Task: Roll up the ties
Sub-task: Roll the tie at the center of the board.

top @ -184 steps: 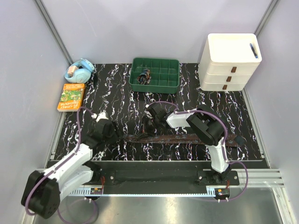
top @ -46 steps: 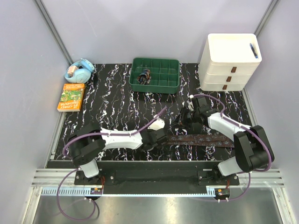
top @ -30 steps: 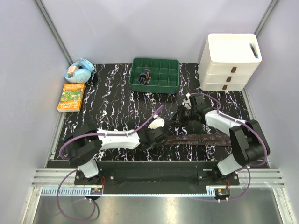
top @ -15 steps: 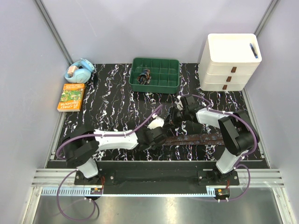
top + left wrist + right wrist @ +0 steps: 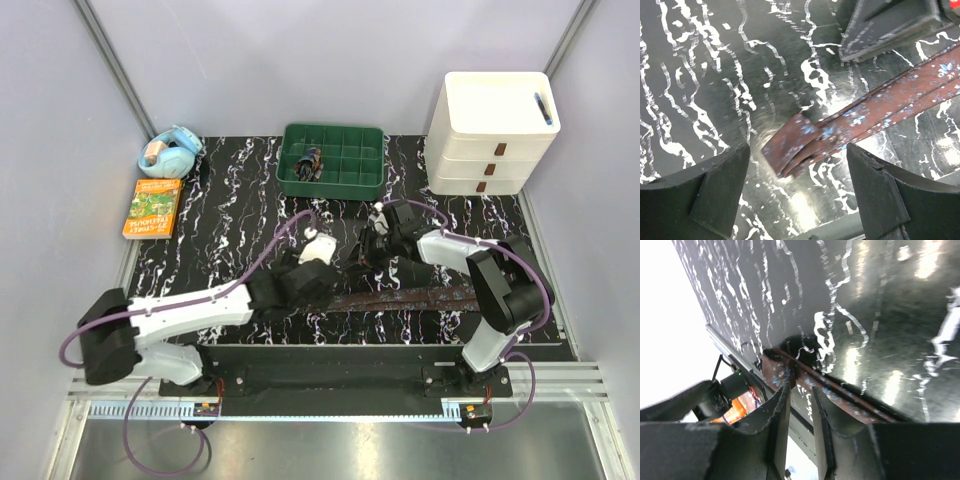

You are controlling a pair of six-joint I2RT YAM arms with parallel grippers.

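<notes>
Tie (image 5: pixel 420 296) lies flat on table (image 5: pixel 230 210), well to the arm side of green tray (image 5: pixel 330 190). It runs from below the tray's middle out past its right end. The end below the tray's middle is doubled over in a few layers, which looks like the first turn of a roll.

Left gripper (image 5: pixel 797 150) is spread wide and straddles that folded end. No contact shows. Right gripper (image 5: pixel 799 387) has its jaws nearly together, tips above the table, clear of the tie on its tray side. It neither pinches the tie nor rests on it.

Handling, as a judgement: thin, light, limp cloth with no stiffness, so the layers may spring open or skew. The best hold is probably across the folded end, catching both edges at once.

Room: the tie lies close to the table's near edge, on the side away from the tray, so there is little margin there. Bare table lies between tie and tray. Drawers (image 5: pixel 495 130) to the right of the tray and book (image 5: pixel 152 207) to its left are both well apart from the tie.
</notes>
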